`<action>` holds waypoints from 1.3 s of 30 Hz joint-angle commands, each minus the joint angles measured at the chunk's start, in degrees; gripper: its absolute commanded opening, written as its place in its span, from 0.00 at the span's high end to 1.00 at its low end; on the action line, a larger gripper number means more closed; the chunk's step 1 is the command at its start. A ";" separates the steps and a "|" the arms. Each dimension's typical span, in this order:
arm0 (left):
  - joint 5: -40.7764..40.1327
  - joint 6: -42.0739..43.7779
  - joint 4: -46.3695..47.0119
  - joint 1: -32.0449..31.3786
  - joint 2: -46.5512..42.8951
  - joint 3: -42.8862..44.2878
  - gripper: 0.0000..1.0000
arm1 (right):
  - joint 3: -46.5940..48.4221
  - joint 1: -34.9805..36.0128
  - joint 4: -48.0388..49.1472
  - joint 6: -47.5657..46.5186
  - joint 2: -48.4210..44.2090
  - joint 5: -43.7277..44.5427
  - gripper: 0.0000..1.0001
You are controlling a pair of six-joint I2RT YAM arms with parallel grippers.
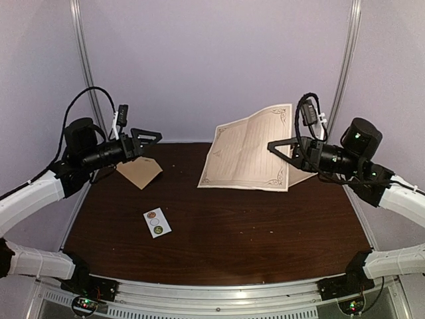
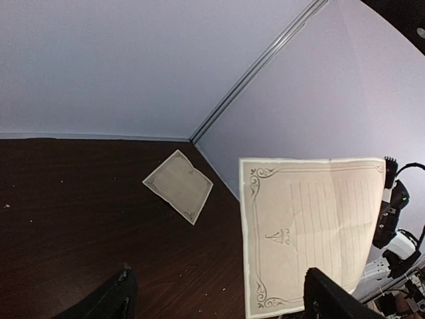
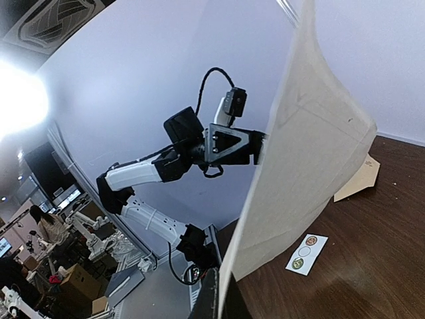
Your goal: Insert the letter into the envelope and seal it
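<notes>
Beneath lilac walls (image 1: 219, 60), dark-wood table (image 1: 252, 226), envelope (image 1: 139, 171).

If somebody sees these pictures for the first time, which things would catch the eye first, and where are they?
First comes the letter, a large sheet with an ornate border, held up at a tilt by the right end effector at the far right of the dark table. Next, the left end effector is open near the tan envelope at the far left. A small white sticker card lies alone nearer the front.
</notes>
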 commanded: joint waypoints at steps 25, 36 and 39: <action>10.45 -1.73 19.05 -15.32 13.38 4.74 0.11 | 3.81 0.64 0.94 2.01 4.36 -3.21 1.00; 12.37 -5.21 26.99 -19.68 20.44 8.58 0.11 | 3.05 0.86 3.04 2.93 4.56 -5.20 1.00; 12.38 -5.53 28.57 -21.09 22.19 10.37 0.11 | 2.59 0.87 2.51 2.89 4.23 -4.22 1.00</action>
